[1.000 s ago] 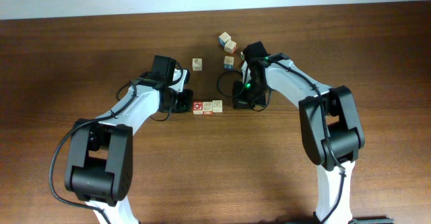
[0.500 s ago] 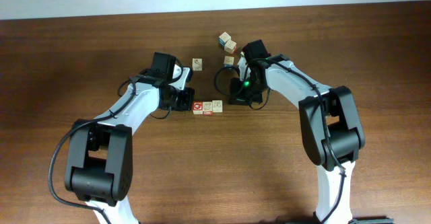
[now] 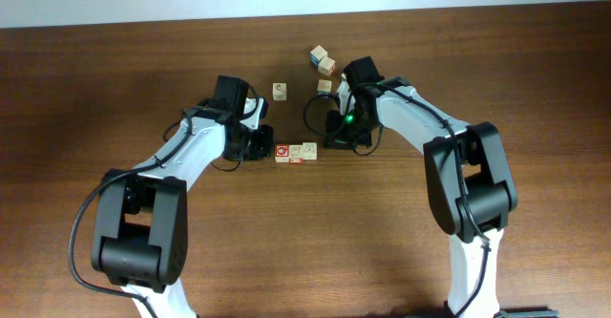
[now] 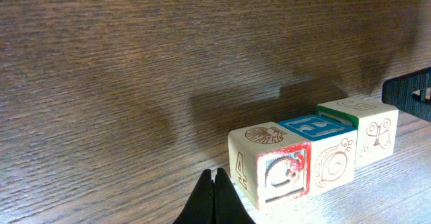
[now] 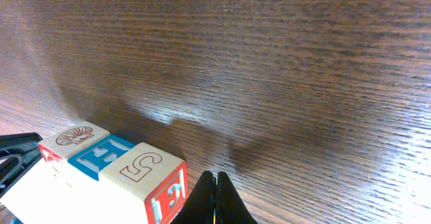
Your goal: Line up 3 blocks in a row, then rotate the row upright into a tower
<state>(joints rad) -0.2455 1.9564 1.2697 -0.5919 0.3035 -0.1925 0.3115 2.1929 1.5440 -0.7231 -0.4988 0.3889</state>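
Overhead: three blocks (image 3: 295,152) in a tight row in the middle of the table (image 3: 115,89), side to side and touching. Left wrist view: left gripper (image 4: 214,198) with fingers pressed together, pinching nothing, low over the wood just beside the red-faced end block (image 4: 271,165). Right wrist view: same story at the other end, right gripper (image 5: 215,196) pressed together and empty, just beside the block with the 5 on top (image 5: 149,173). No telling from here how many of the three are already turned: all square to one another, none caught mid-turn, none gripped. Looks like nudging work with closed tips, with some turning probably left to do. Four spare cubes (image 3: 279,91) farther back, well apart from the row and out of the way. Only real obstacle the tight packing: any push on one block likely to drag its neighbour along.
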